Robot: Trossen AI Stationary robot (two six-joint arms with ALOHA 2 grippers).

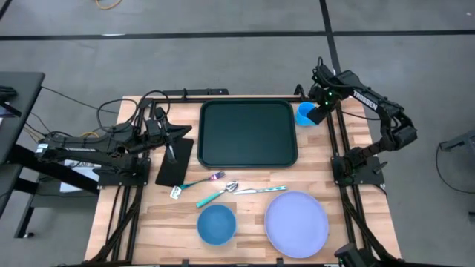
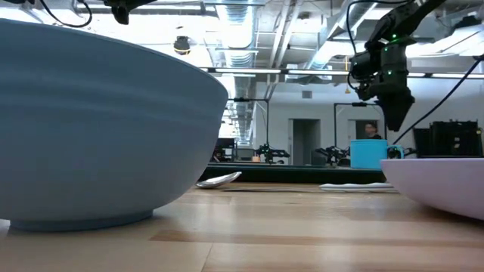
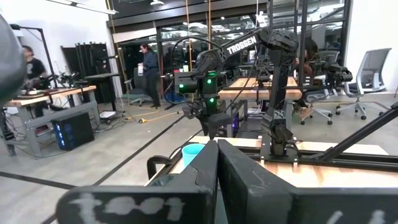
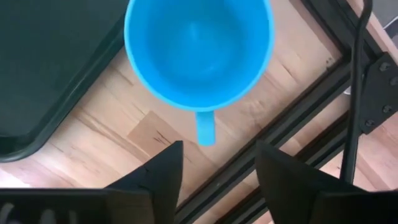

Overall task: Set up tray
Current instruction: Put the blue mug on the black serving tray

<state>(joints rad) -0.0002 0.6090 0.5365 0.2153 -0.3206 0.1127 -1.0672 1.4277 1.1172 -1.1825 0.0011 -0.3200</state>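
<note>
The dark green tray (image 1: 249, 133) lies flat on the table's far middle, with nothing on it. A blue cup (image 1: 304, 114) stands upright on the wood just right of the tray, also seen in the right wrist view (image 4: 199, 50) and the low view (image 2: 368, 153). Its handle (image 4: 205, 127) points toward my right gripper (image 4: 217, 168). That gripper hovers open above the cup (image 2: 397, 106) with its fingers pointing down, touching nothing. My left gripper (image 1: 170, 145) waits shut at the table's left, over the far end of a flat black piece (image 1: 176, 163).
A blue bowl (image 1: 217, 224) and a lavender plate (image 1: 297, 222) sit by the near edge. A fork, spoon and knife (image 1: 226, 189) lie between them and the tray. Black frame rails (image 1: 340, 141) run along the table's right side, close to the cup.
</note>
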